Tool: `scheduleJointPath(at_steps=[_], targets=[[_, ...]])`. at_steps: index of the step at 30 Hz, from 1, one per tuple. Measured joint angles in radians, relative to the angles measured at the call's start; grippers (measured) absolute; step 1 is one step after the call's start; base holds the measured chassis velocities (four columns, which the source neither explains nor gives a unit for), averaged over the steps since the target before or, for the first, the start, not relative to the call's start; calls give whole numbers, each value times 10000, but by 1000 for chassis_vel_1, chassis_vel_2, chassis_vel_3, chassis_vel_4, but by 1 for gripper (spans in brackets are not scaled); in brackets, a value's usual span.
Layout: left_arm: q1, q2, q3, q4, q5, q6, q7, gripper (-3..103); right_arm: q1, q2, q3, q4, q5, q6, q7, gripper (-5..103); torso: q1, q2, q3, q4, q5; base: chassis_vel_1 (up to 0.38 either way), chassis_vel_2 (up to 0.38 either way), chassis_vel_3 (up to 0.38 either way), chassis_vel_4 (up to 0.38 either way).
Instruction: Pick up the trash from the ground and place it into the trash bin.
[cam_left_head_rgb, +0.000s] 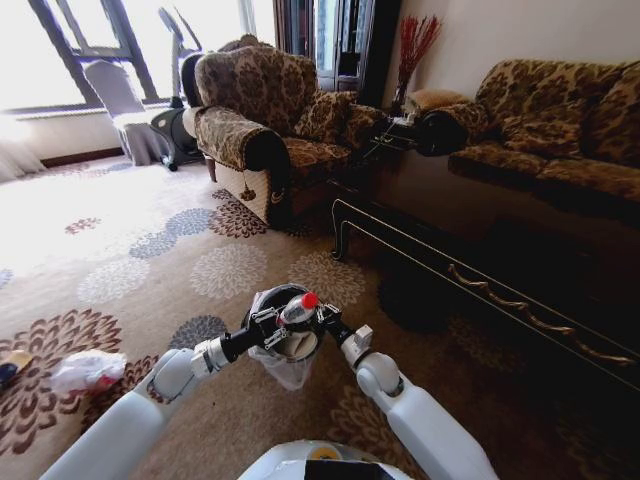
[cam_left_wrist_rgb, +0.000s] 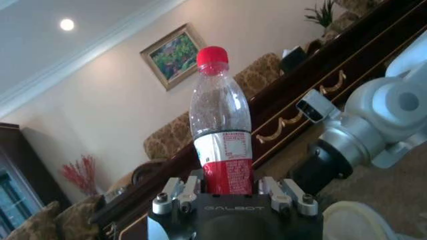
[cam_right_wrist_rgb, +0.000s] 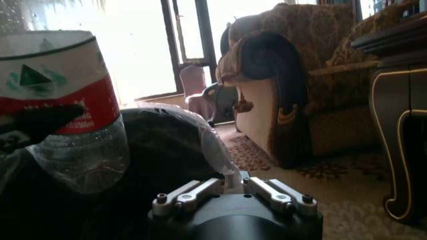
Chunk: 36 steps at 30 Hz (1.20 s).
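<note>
Left gripper (cam_left_head_rgb: 283, 322) is clamped on the clear bottle (cam_left_wrist_rgb: 221, 131), over the trash bin (cam_left_head_rgb: 262, 303). Its wrist view shows the red cap, red-white label; right gripper (cam_right_wrist_rgb: 232, 186) pinches the liner.

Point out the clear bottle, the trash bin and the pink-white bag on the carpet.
clear bottle (cam_left_wrist_rgb: 225, 161): left wrist view, on its red label.
trash bin (cam_left_head_rgb: 285, 368): head view, on the pale liner hanging below the rim.
pink-white bag (cam_left_head_rgb: 88, 371): head view, on the middle of the crumpled bag.
</note>
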Motion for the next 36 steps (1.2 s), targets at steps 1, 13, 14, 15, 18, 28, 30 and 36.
scheduleJointPath(at_steps=[1, 13, 14, 15, 18, 28, 30, 36], targets=[[0, 0, 0, 0, 0, 0, 0, 38, 0, 0, 0, 0, 0, 0, 0, 0, 0, 0, 0, 0, 0, 0, 0, 0, 0], [188, 0, -336, -139, 231, -53, -74, 82, -73, -111, 210, 63, 103, -58, 1, 0, -1, 0, 0, -1, 0, 0, 0, 0, 0], [236, -10, -373, -142, 224, -87, -67, 87, -94, -114, 225, 69, 103, -58, 1, 0, -1, 0, 0, -1, 0, 0, 0, 0, 0], [236, -10, -373, -142, 224, -87, -67, 87, -94, -114, 225, 69, 103, -58, 1, 0, -1, 0, 0, -1, 0, 0, 0, 0, 0], [341, -42, -423, -141, 212, -168, -62, 100, -160, -114, 269, 111, 106, -58, 1, 0, -1, 0, 0, -1, 1, 0, 0, 0, 0], [646, -191, -828, -438, -367, -195, -172, 100, -407, -175, 448, 186, 134, -31, 2, 0, -1, 0, 0, -3, 1, 0, 0, 0, 0], [1038, -459, -1122, -707, -1116, 77, -800, 100, -565, -171, 591, 216, 118, 48, 1, 0, -1, 0, -1, -2, 3, 0, 0, 0, 0], [2043, -1631, -1504, -1346, -2594, 1582, -4686, 100, -975, -230, 1134, 369, 51, 262, 1, 0, -1, 1, -1, 0, 1, 0, 0, 0, 0]])
